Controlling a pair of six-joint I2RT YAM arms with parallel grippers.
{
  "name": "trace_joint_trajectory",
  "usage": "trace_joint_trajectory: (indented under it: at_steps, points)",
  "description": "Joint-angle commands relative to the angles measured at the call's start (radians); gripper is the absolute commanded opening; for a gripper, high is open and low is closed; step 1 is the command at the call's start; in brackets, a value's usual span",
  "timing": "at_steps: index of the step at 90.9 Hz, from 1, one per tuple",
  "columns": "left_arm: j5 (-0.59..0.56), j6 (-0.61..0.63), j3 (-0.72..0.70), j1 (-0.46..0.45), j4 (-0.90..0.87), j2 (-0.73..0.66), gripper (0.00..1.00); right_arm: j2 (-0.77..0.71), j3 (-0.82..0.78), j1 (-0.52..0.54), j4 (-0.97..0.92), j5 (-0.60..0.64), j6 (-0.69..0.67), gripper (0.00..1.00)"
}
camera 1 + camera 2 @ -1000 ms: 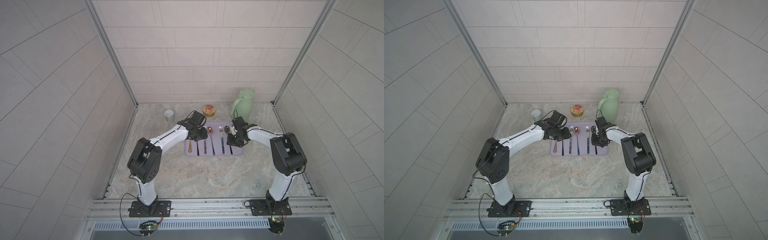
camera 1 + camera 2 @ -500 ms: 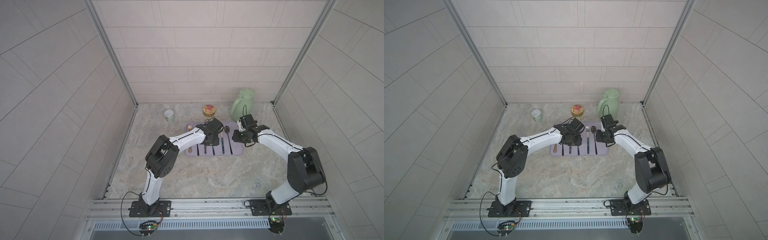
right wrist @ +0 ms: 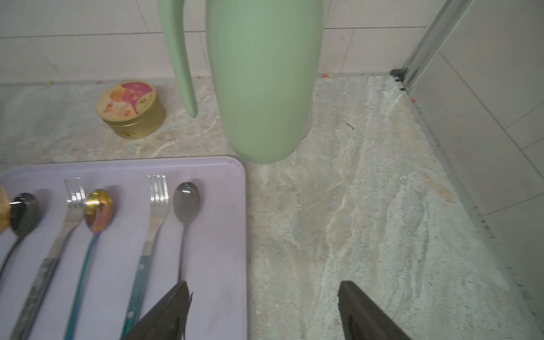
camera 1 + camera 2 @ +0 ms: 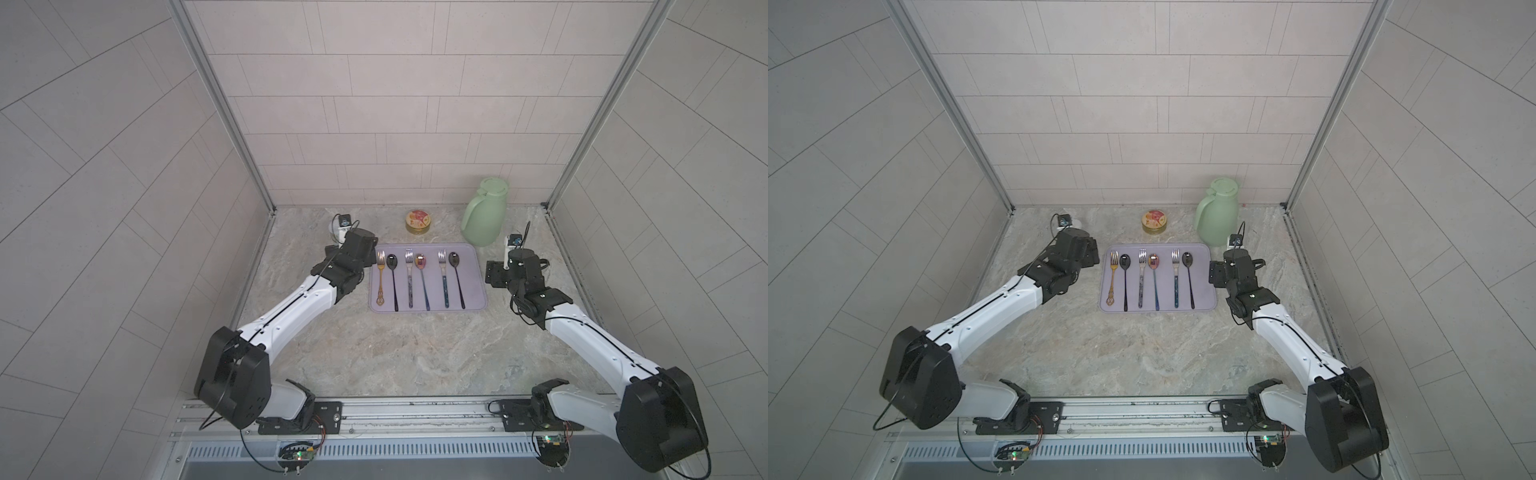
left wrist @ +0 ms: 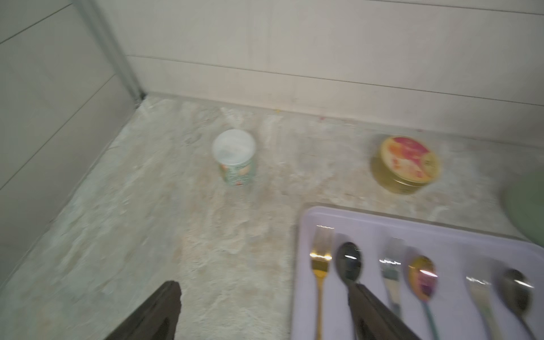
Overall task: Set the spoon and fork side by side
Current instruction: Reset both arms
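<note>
- Left gripper [image 5: 263,285]: hanging at the left edge of the tray [image 4: 473,291], fingers [image 5: 160,309] standing wide apart and pinching nothing. In the left wrist view one finger is crossing in front of the handle of the black spoon [image 5: 348,262]. The other is showing over the bare table [image 4: 395,345].
- White cup [image 5: 235,156]: standing upright behind the tray's left rear corner, apart from it. In both top views the left arm is mostly hiding it.
- The tray is lying flat on the table and carrying six pieces, all with heads pointing to its rear edge and handles running roughly parallel.
- From the tray's left edge: gold fork [image 4: 380,274], then the black spoon just beside it.
- At the tray's middle: silver fork [image 4: 409,274] and iridescent spoon [image 4: 421,266]. Their heads are sitting so close that I cannot tell whether they are touching.
- Toward the tray's right edge: blue-handled fork [image 4: 443,274], with the dark spoon [image 4: 455,266] just beside it, a narrow gap showing between them.
- Round gold tin [image 4: 418,221]: sitting behind the tray's rear edge, near its middle.
- Green jug [image 4: 484,216]: standing upright just behind the tray's right rear corner.
- Right gripper [image 3: 265,284]: hanging at the tray's right edge, fingers [image 3: 365,312] spread wide and pinching nothing. In the right wrist view one finger is showing over the tray near the dark spoon's handle, the other over bare table.
</note>
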Motion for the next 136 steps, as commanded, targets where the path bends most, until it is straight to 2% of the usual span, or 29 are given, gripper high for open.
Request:
trace_joint_trajectory:
  at_steps: [1, 9, 24, 28, 32, 37, 54, 62, 65, 71, 76, 83, 89, 92, 98, 105, 111, 117, 136]
  points:
    - [-0.06, 0.199, -0.17, 0.059, 0.287, -0.048, 0.91, 0.001, -0.105, -0.042, 0.259, 0.079, -0.122, 0.86]
    - [-0.046, 0.269, -0.29, 0.108, 0.43, -0.07, 0.99, 0.032, -0.188, -0.108, 0.433, 0.036, -0.113, 0.86]
    - [0.084, 0.268, -0.444, 0.234, 0.641, -0.052, 1.0, 0.183, -0.311, -0.178, 0.797, -0.007, -0.109, 0.85]
    - [0.134, 0.233, -0.461, 0.273, 0.674, -0.045, 1.0, 0.214, -0.312, -0.18, 0.85, 0.002, -0.126, 0.84]
    - [0.213, 0.2, -0.473, 0.316, 0.696, -0.038, 1.0, 0.217, -0.306, -0.18, 0.849, -0.015, -0.151, 0.84]
    - [0.257, 0.183, -0.474, 0.345, 0.703, -0.024, 1.0, 0.234, -0.294, -0.193, 0.861, -0.021, -0.14, 0.84]
    - [0.337, 0.199, -0.466, 0.356, 0.732, 0.048, 1.0, 0.345, -0.274, -0.223, 0.904, -0.047, -0.115, 0.85]
    - [0.362, 0.211, -0.461, 0.355, 0.728, 0.057, 1.0, 0.387, -0.287, -0.222, 0.963, -0.073, -0.126, 0.92]
    - [0.368, 0.215, -0.463, 0.354, 0.731, 0.056, 1.0, 0.387, -0.287, -0.222, 0.965, -0.073, -0.128, 0.99]
    - [0.393, 0.225, -0.474, 0.355, 0.748, 0.054, 1.0, 0.383, -0.283, -0.221, 0.949, -0.074, -0.127, 1.0]
    - [0.422, 0.246, -0.498, 0.354, 0.799, 0.064, 1.0, 0.386, -0.286, -0.22, 0.96, -0.073, -0.127, 1.0]
    - [0.468, 0.267, -0.573, 0.353, 0.975, 0.111, 1.0, 0.384, -0.284, -0.221, 0.95, -0.074, -0.126, 1.0]
    - [0.44, 0.259, -0.594, 0.354, 1.097, 0.171, 1.0, 0.385, -0.283, -0.221, 0.952, -0.074, -0.126, 1.0]
    - [0.416, 0.251, -0.572, 0.353, 1.067, 0.178, 1.0, 0.384, -0.283, -0.221, 0.951, -0.073, -0.126, 1.0]
    - [0.388, 0.232, -0.507, 0.354, 0.883, 0.152, 1.0, 0.384, -0.284, -0.222, 0.951, -0.075, -0.125, 1.0]
    - [0.349, 0.218, -0.533, 0.354, 0.976, 0.174, 1.0, 0.384, -0.284, -0.221, 0.951, -0.074, -0.125, 1.0]
    - [0.353, 0.217, -0.516, 0.353, 0.898, 0.149, 1.0, 0.384, -0.283, -0.222, 0.953, -0.074, -0.126, 1.0]
    - [0.353, 0.221, -0.528, 0.354, 0.948, 0.164, 1.0, 0.384, -0.283, -0.22, 0.953, -0.074, -0.126, 1.0]
    - [0.356, 0.221, -0.523, 0.353, 0.926, 0.154, 1.0, 0.386, -0.282, -0.222, 0.953, -0.074, -0.126, 1.0]
